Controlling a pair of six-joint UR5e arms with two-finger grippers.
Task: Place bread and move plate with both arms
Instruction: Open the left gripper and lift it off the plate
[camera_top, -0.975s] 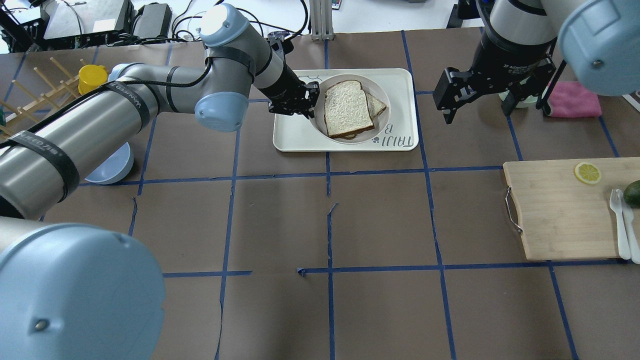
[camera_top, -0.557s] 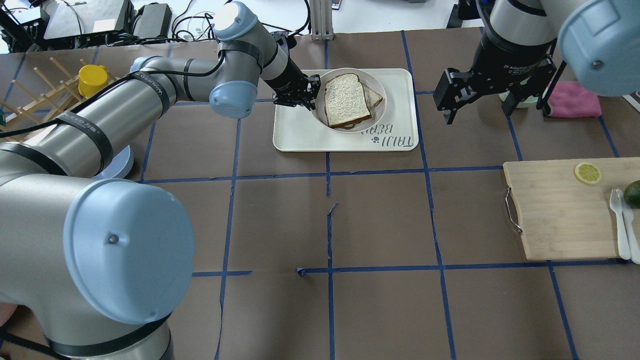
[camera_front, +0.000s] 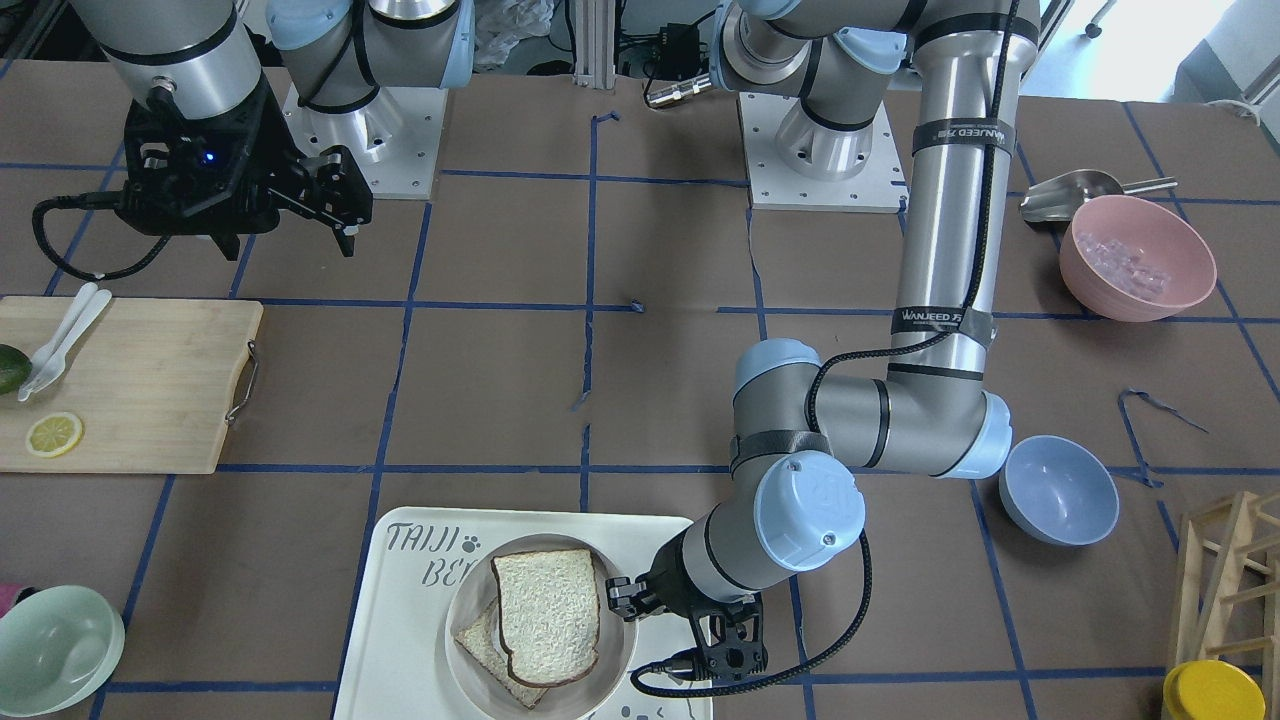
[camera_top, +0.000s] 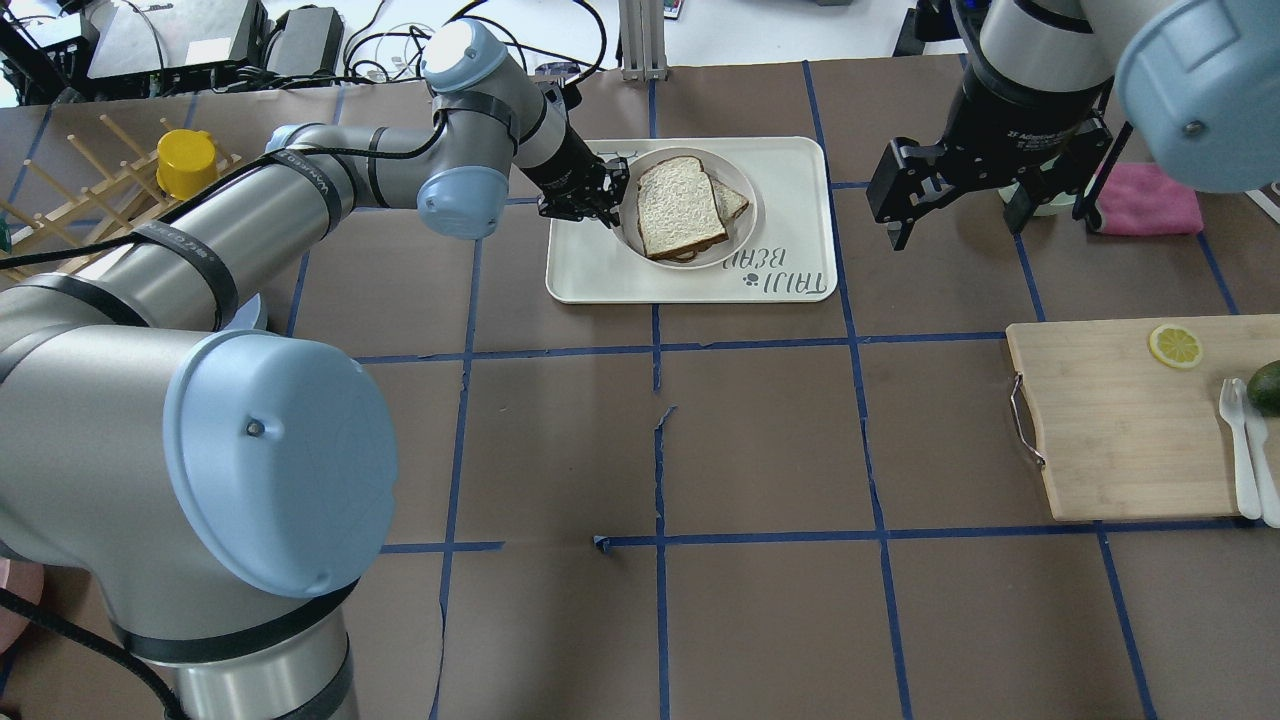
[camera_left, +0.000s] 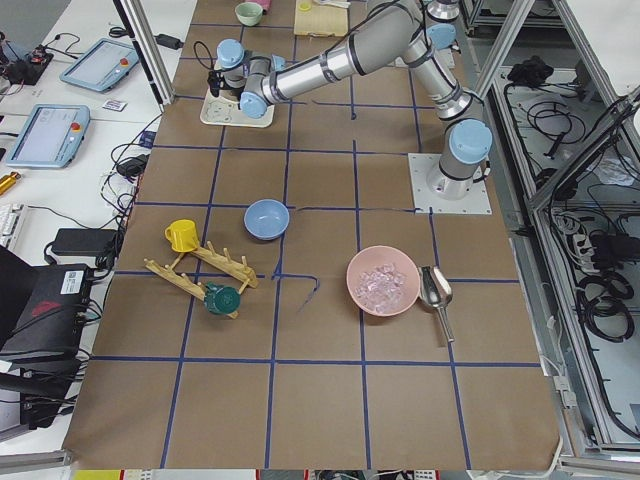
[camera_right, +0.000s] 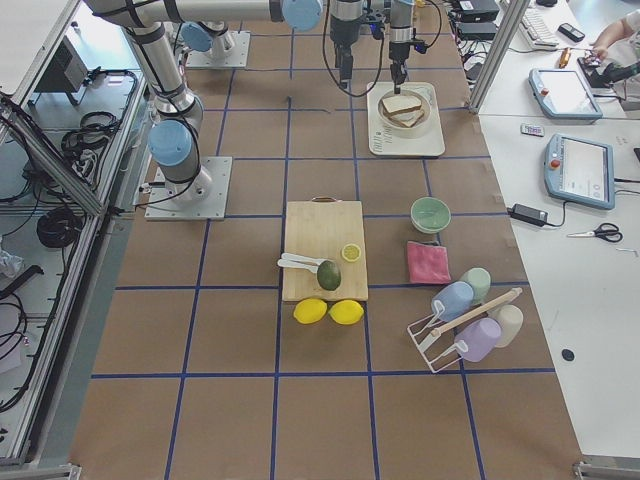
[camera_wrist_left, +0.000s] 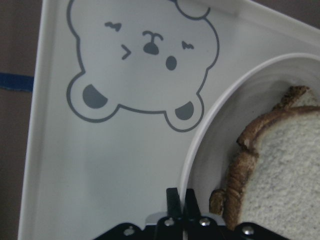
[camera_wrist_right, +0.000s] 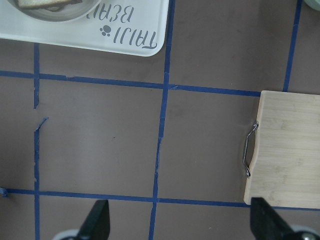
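The plate (camera_top: 742, 236) is over the white bear-printed tray (camera_top: 590, 272) at the table's far middle; whether it rests on the tray or hangs just above it I cannot tell. On it a plain slice of bread (camera_top: 680, 205) lies over a second slice (camera_top: 735, 200). My left gripper (camera_top: 612, 200) is shut on the plate's left rim; in the left wrist view its fingertips (camera_wrist_left: 186, 197) pinch the rim (camera_wrist_left: 210, 135) beside the bread crust (camera_wrist_left: 235, 170). My right gripper (camera_top: 955, 230) hangs open, holding nothing, to the right of the tray.
A wooden cutting board (camera_top: 1120, 420) with a lemon slice, an avocado and white utensils lies at the right. A pink cloth (camera_top: 1150, 200) is behind the right arm. A blue bowl (camera_front: 1058, 490), a pink bowl (camera_front: 1137, 255) and a yellow cup (camera_top: 185, 160) on a rack are at the left.
The plate with the bread looks smaller and a little further left: it has come down toward the tray in my left gripper. The left arm's elbow swung. The right arm stayed put.
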